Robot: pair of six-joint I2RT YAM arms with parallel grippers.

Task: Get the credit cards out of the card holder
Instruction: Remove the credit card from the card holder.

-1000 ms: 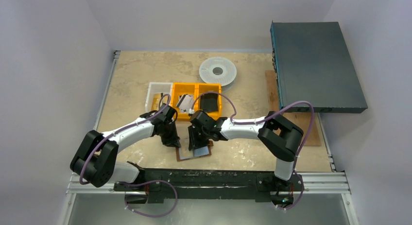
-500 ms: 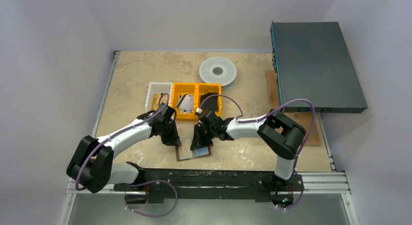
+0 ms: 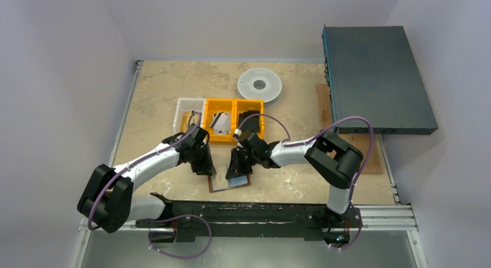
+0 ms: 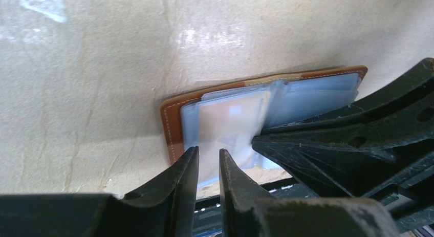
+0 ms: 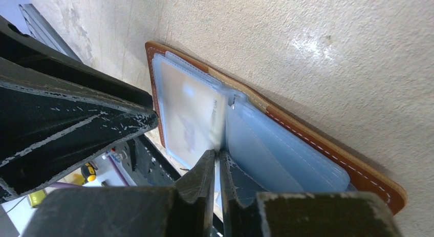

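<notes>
Top external view. Bench (image 3: 168, 88): pale, mottled. Holder (image 3: 230, 183): brown leather, laid open and flat near the bench's front edge, with pale blue sleeves facing up. Left fingers (image 3: 204, 166) were lowered at the holder's left end, and right fingers (image 3: 236, 168) over its middle, so that the two sat close together. Orange bins (image 3: 231, 135): placed behind the holder. Loose silvery cards (image 3: 220, 120) were held in the left compartment and a black item (image 3: 250, 121) in the right. Clear bin (image 3: 186, 107): set touching the orange bins on their left. White spool (image 3: 260, 84): laid flat further back. Dark case (image 3: 376, 77): placed at the right, overhanging a wooden board (image 3: 347, 140).

Left wrist view. Left fingers (image 4: 187, 180) were seen slightly apart, with a narrow gap between the tips, poised at the near edge of the holder (image 4: 171, 129). One whitish card (image 4: 233, 119) was seen inside the left-hand sleeve, and its lower edge showed through the gap. Right fingers (image 4: 358, 145) were pressed down just beside it.

Right wrist view. Right fingers (image 5: 202, 175) were brought nearly together, with only a thin slit left, at the central fold of the holder (image 5: 317, 145). A sleeve edge was seen rising toward the slit; whether it was pinched could not be told. The card (image 5: 187, 119) was seen lying in the sleeve to the left, and the sleeves to the right appeared blue and clear.
</notes>
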